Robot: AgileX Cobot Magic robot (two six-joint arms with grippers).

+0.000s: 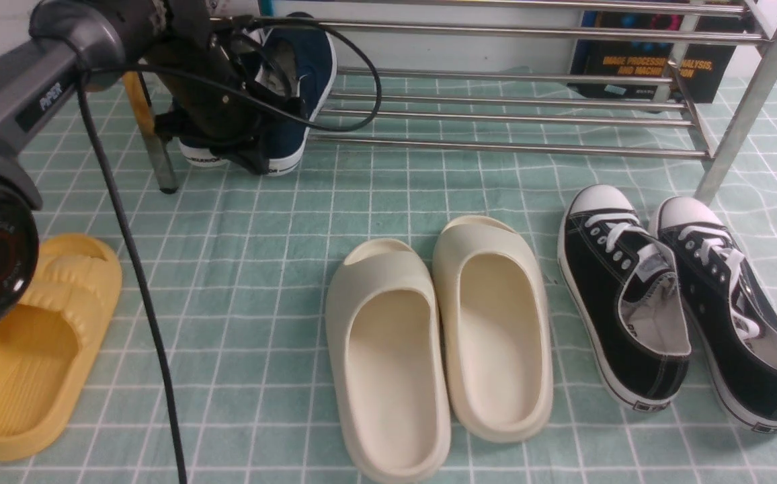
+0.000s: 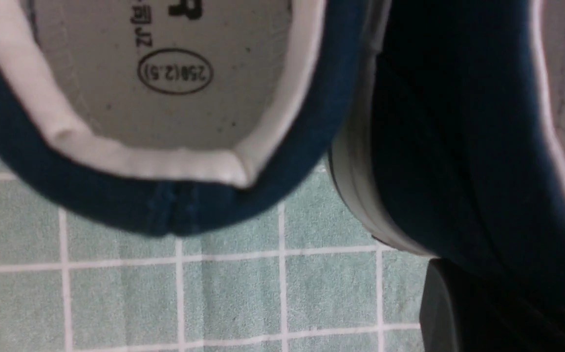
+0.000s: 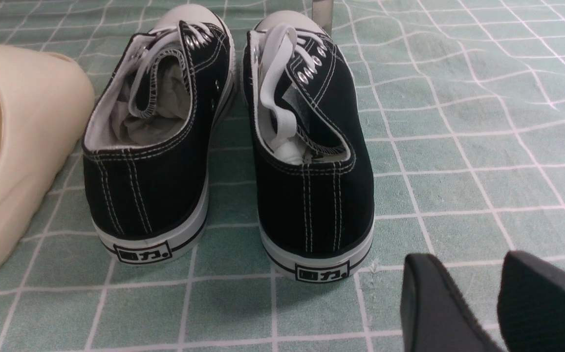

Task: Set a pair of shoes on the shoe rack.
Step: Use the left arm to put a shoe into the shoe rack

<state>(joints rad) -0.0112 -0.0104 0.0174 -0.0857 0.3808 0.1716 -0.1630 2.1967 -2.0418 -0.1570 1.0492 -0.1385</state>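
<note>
Navy canvas pair of shoes (image 1: 311,81) stood tilted, toes raised, at the left end of the shoe rack (image 1: 747,113), by the far left corner of the green checked tablecloth (image 1: 281,222). Left gripper (image 1: 254,131): jaws shut, against the heel of the right navy shoe. Right gripper (image 3: 473,266): jaws slightly parted and empty, behind the heels of the black lace-up sneakers (image 3: 312,146).
</note>
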